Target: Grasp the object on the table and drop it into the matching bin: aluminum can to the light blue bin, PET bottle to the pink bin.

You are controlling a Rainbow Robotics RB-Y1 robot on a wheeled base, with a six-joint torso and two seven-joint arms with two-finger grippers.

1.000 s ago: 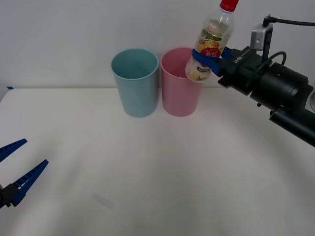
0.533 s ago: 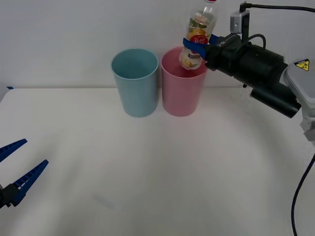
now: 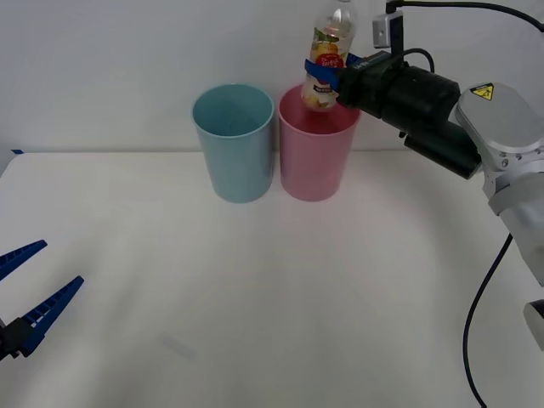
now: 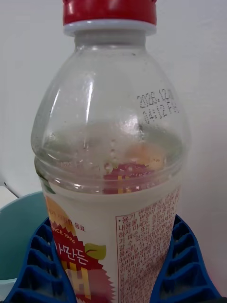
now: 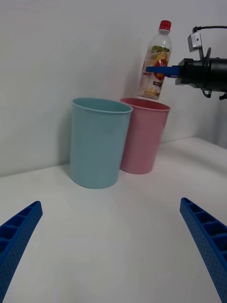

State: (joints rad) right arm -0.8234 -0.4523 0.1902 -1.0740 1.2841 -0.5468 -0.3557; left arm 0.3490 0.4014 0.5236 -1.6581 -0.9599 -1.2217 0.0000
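My right gripper (image 3: 325,65) is shut on the PET bottle (image 3: 325,59), a small clear bottle with a red cap and a yellow-orange-red label. It holds the bottle nearly upright, just above the mouth of the pink bin (image 3: 316,153). The light blue bin (image 3: 234,143) stands touching the pink one on its left. Up close, the bottle (image 4: 111,180) sits between the blue ribbed fingers (image 4: 182,265). From the left wrist view the bottle (image 5: 154,64) hangs over the pink bin (image 5: 143,137), next to the blue bin (image 5: 98,142). My left gripper (image 3: 21,293) waits open, well above the table's near left.
The white table (image 3: 272,289) stretches wide in front of both bins. A white wall rises right behind them. The right arm's black body and a cable (image 3: 484,280) hang along the right side.
The right arm has carried the bottle leftward and straightened it, from beyond the pink bin's right rim to directly over its mouth. The left gripper has stayed still.
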